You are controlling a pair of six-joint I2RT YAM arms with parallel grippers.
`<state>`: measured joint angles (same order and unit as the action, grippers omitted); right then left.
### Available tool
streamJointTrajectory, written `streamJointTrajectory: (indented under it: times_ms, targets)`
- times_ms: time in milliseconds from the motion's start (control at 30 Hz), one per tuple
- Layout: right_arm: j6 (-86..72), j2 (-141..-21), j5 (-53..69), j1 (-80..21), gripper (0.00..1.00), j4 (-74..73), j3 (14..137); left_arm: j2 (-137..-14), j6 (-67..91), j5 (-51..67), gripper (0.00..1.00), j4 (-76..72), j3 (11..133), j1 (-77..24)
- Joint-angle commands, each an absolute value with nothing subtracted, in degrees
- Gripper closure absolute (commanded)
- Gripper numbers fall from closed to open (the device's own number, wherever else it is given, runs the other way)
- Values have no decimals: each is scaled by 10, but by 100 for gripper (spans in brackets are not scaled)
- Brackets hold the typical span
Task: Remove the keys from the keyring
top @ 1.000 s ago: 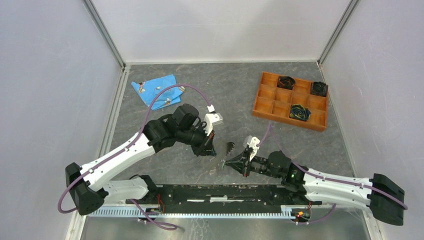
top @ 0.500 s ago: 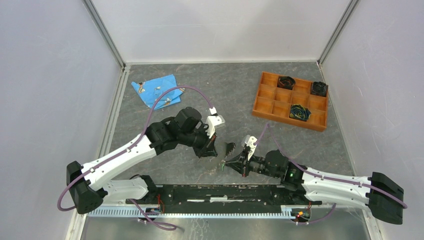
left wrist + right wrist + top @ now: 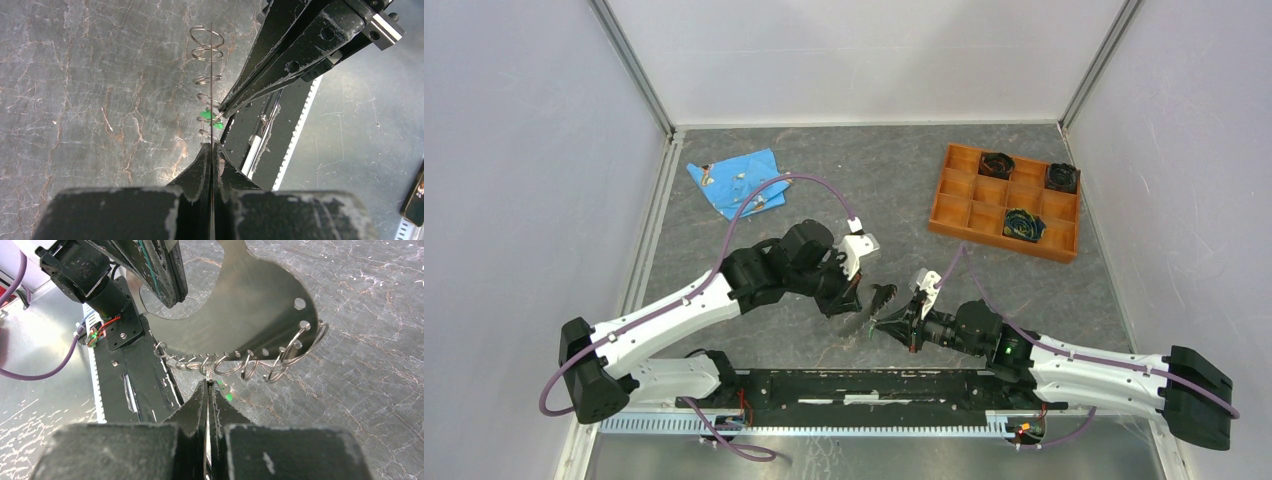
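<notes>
The keyring (image 3: 884, 296) is a flat grey metal plate with a row of holes along its curved edge (image 3: 240, 315). It is held off the tabletop between the two arms. Several small wire rings (image 3: 250, 365) hang from the holes. My left gripper (image 3: 856, 293) is shut on the plate, which shows edge-on as a thin line (image 3: 211, 60) between its fingers (image 3: 211, 146). My right gripper (image 3: 207, 383) is shut on a thin silvery key seen edge-on, hanging from one ring. A green key head (image 3: 228, 396) sits beside its fingertips and also shows in the left wrist view (image 3: 209, 115).
An orange compartment tray (image 3: 964, 215) holding dark objects stands at the back right. A blue cloth (image 3: 734, 180) with small metal pieces lies at the back left. The black rail (image 3: 864, 385) runs along the near edge, just below both grippers.
My left arm has shifted a little to the right, bringing its gripper and the keyring closer to the right gripper. The right gripper has stayed at the plate's lower edge.
</notes>
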<state>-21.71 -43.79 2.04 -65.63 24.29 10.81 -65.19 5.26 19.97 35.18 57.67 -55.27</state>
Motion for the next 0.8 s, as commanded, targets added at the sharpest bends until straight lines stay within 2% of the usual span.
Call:
streamJointTrajectory:
  times_ms: [0,767]
  targets:
    - [-224,-429,4,-658,100,242,135,-648,50,187,98,313,573,-560]
    - [-241,-421,-7,-658,100,237,143,-630,50,135,98,285,546,-581]
